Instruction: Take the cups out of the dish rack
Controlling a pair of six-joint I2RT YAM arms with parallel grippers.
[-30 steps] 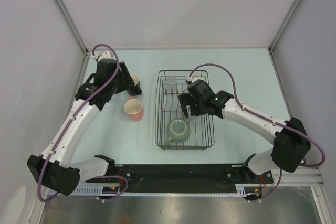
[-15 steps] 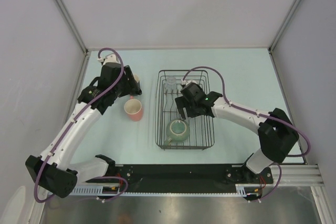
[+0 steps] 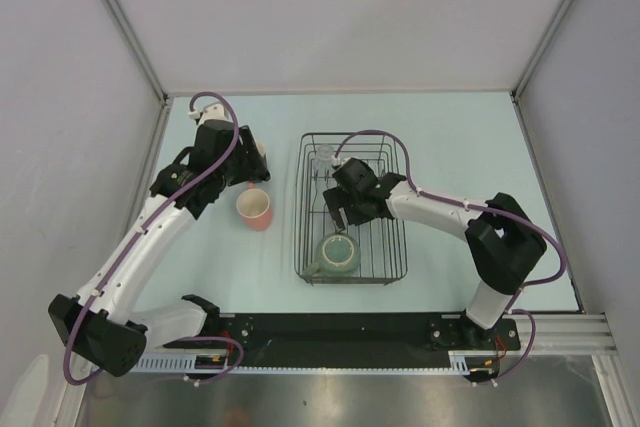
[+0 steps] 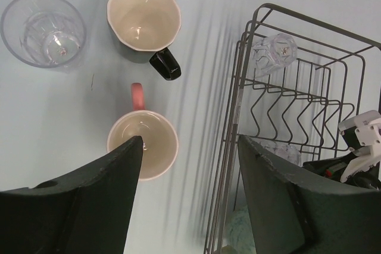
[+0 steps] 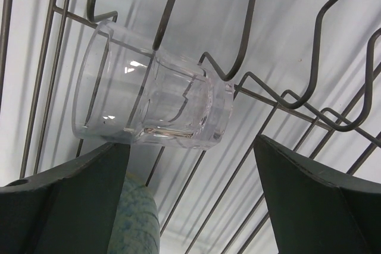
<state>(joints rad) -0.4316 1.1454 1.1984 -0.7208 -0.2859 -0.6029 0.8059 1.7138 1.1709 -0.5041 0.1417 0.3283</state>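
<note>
Right tool [image 5: 190,142] advanced over wire rack [image 3: 385,237] — spread wide above faceted glass tumbler [image 5: 152,102]; left tool [image 4: 190,141] likewise spread.

In the dish rack [image 3: 385,247], a mug [image 3: 338,254] sits at the near end, a tipped tumbler [image 5: 152,102] lies mid-rack, and a second tumbler [image 4: 274,52] occupies the far-left corner. Left of the rack, on the table [image 3: 450,127]: a handled cup [image 4: 143,145], another cup [image 4: 144,15] behind it, a third tumbler [image 4: 43,28] outermost.

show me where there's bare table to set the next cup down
Bare table right of the dish rack, and the far strip behind it. Crowded left of the rack: pink cup, dark cup and clear tumbler cluster there.
</note>
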